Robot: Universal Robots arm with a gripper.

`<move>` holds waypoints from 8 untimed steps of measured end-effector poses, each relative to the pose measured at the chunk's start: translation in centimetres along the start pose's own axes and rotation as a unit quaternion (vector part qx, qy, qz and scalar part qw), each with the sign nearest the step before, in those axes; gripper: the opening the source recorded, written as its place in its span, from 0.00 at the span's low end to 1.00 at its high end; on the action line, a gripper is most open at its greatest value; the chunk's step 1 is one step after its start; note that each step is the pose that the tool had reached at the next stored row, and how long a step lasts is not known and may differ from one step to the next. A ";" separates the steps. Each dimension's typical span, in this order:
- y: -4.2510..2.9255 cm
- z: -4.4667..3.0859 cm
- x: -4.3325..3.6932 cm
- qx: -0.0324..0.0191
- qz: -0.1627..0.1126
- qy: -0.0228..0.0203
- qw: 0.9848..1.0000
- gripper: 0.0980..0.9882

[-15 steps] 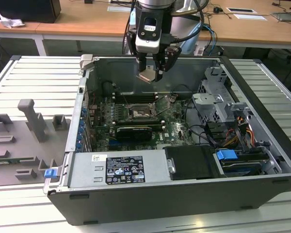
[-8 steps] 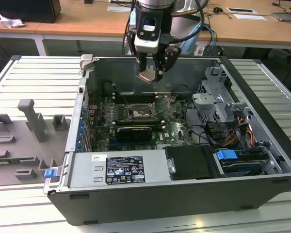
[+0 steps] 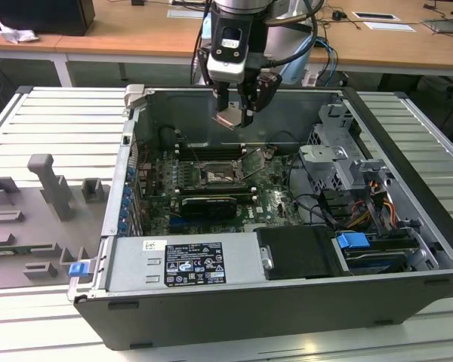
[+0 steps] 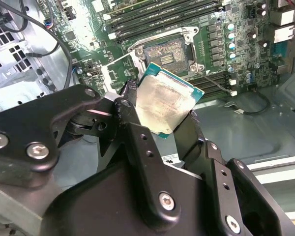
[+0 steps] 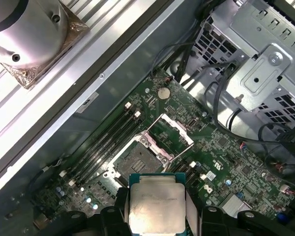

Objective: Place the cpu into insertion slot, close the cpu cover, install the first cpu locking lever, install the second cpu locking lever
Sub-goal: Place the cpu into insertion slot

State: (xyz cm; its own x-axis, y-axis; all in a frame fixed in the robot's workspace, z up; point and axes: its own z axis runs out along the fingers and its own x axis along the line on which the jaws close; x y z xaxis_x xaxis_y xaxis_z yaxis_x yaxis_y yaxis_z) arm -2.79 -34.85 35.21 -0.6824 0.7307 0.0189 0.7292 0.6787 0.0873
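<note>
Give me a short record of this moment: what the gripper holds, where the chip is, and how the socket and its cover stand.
gripper: shut on the chip
chip: in the air over the green board, not in the socket
socket: empty, uncovered
cover: swung up, open
setting: inside an open computer case

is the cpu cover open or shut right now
Open. In the first wrist view the cpu cover stands swung up beside the bare insertion slot, with the cpu clamped in the gripper above.
</note>
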 end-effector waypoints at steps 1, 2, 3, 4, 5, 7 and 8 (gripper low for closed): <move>0.00 0.00 0.00 0.000 0.002 0.000 1.000 0.50; 0.00 0.00 0.00 0.000 0.003 0.000 1.000 0.50; 0.00 0.00 0.00 0.000 0.005 0.000 1.000 0.50; 0.00 0.00 0.00 0.000 0.006 -0.001 1.000 0.50; 0.00 0.01 0.00 0.000 0.007 -0.001 1.000 0.50; 0.00 0.01 0.00 0.000 0.011 -0.001 1.000 0.50; 0.00 0.01 0.00 0.000 0.014 -0.001 1.000 0.50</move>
State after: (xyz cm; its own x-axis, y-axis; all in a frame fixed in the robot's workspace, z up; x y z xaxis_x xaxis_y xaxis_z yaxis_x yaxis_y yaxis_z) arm -2.78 -34.85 35.20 -0.6617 0.7495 0.0188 0.7479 0.6580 0.0874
